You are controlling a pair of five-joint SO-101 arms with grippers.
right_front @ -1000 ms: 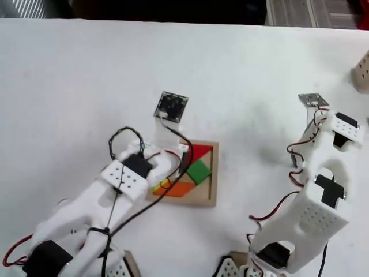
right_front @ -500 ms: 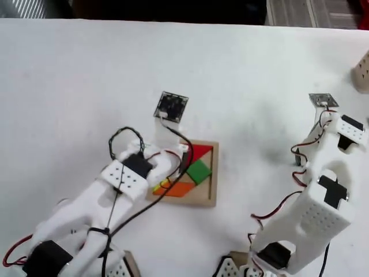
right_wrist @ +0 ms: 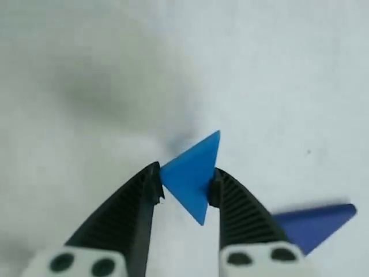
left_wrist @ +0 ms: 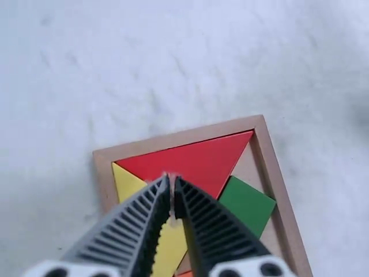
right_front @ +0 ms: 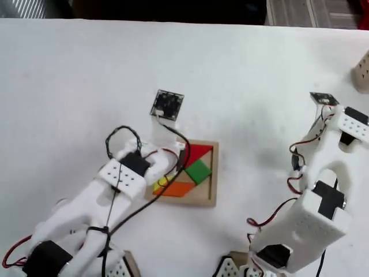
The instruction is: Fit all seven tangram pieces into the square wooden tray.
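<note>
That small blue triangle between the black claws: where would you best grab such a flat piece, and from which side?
Across two of its edges, near the middle, coming from above. The blue triangle is thin and flat, so only its edges offer something to pinch. The right gripper seems to do just that: one finger on each edge, a corner poking past the tips.

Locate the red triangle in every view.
High view: red triangle in the tray's upper right corner.
Left wrist view: red triangle just beyond the tips of the shut left end effector.
Right wrist view: a blue triangle gripped by the right end effector instead.
Shared landmark: the green square beside it.
</note>
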